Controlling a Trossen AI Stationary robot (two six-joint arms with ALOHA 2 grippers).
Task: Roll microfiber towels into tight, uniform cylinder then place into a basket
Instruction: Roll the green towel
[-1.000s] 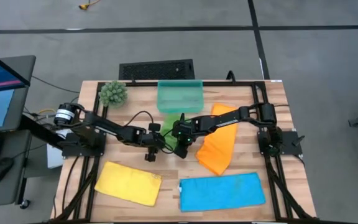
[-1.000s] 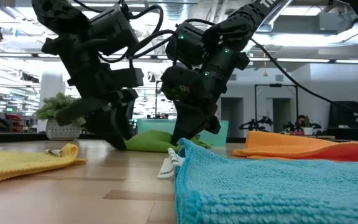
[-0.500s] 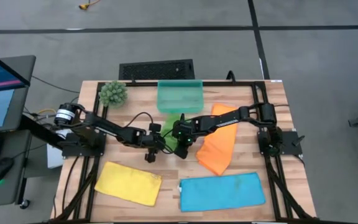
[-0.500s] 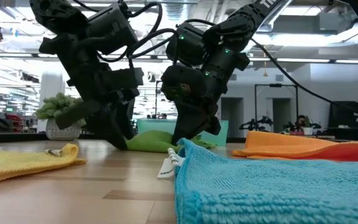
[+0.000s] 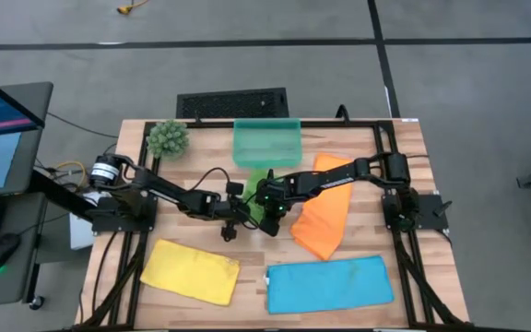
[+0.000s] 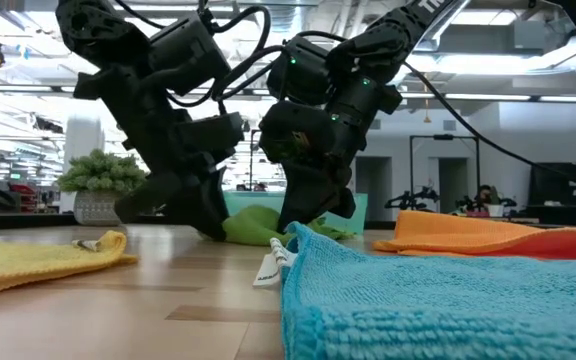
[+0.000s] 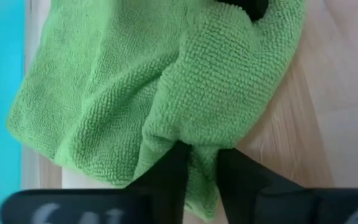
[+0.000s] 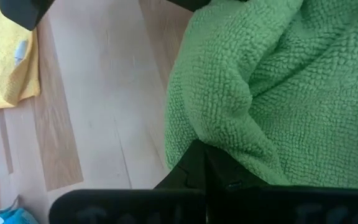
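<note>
Left gripper [image 7: 199, 163] down at mid-tabletop, fingers [image 7: 169, 171] pinched onto a fold at the edge of the green towel [image 7: 166, 81]; a ridge of cloth stands between them; towel bunched and crumpled, not flat. Right gripper [image 8: 204, 163] clamped shut on the opposite edge of the same green towel [image 8: 260, 87], cloth draped over its fingertips; the two grippers sit just beside each other in the high view, left gripper [image 5: 243, 214] and right gripper [image 5: 271, 218] flanking the green towel [image 5: 256, 184] (low view confirms both arms angled down to the tabletop, green cloth [image 6: 258, 225] between them).

Green towel lies just in front of the basket [image 5: 266, 143], which stands at the rear middle of the tabletop [image 5: 201, 157]; whether they touch, cannot tell. Orange towel [image 5: 324, 219] lies loosely spread to the right of the grippers, partly under the right arm; yellow towel [image 5: 190, 270] flat at front left; blue towel [image 5: 328, 283] flat at front right; these last two well apart from the basket. Spiky green plant ball [image 5: 168, 138] at the rear left, beside the basket.
</note>
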